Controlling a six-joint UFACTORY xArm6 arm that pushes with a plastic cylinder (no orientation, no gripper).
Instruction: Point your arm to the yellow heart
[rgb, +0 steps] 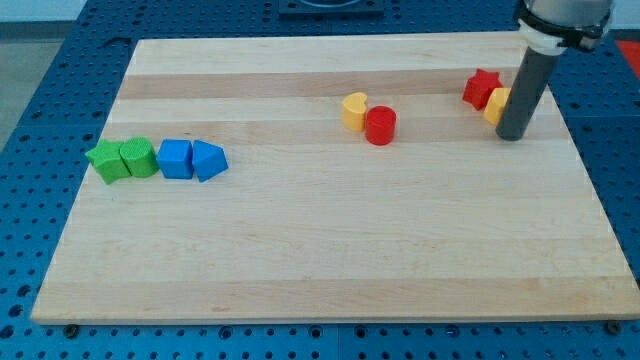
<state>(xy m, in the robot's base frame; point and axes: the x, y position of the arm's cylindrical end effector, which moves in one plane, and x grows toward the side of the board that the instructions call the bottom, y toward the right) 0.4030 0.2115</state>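
Observation:
The yellow heart (354, 110) lies on the wooden board (330, 250) near the top middle, touching a red cylinder (380, 126) on its right. My tip (511, 135) stands far to the heart's right, near the board's top right corner. It sits just right of and below a yellow block (496, 103), whose shape is partly hidden by the rod. A red star (481, 88) lies next to that yellow block on its left.
A row of blocks lies at the view's left: a green star (104, 161), a green block (139, 157), a blue cube (175, 158) and a blue triangular block (208, 160). The board rests on a blue perforated table (40, 110).

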